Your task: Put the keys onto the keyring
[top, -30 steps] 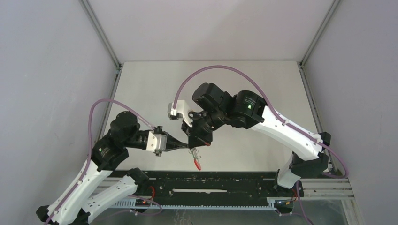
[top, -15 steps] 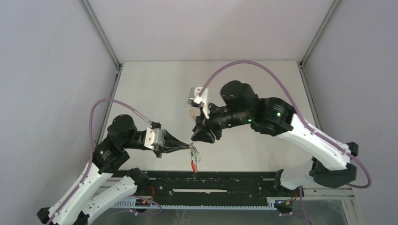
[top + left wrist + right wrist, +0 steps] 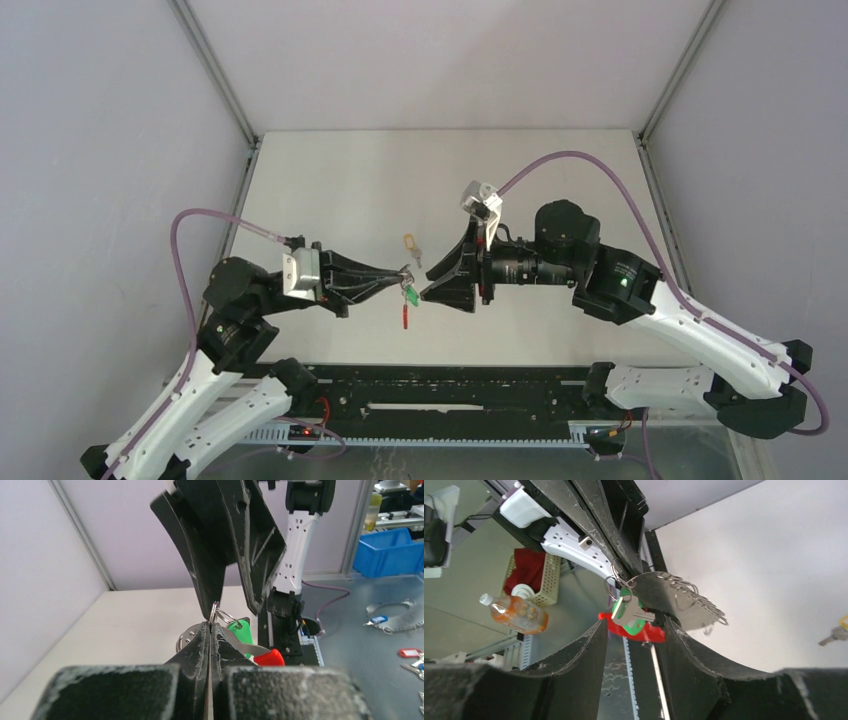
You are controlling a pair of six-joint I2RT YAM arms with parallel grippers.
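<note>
The left hand [image 3: 402,272] is clamped shut on the thin grey metal keyring with small wire loops and a red curved section [image 3: 691,600], holding it in the air above the pale desk [image 3: 330,190]. The small silver key with the green plastic head [image 3: 626,612] hangs from the ring just below those closed fingertips. The right hand [image 3: 426,286] faces the left with its two black fingers [image 3: 589,650] spread apart on either side of the hanging green key and gripping nothing, while the silver key with the yellow-orange plastic head [image 3: 410,241] lies on the desk a little beyond the two hands.
</note>
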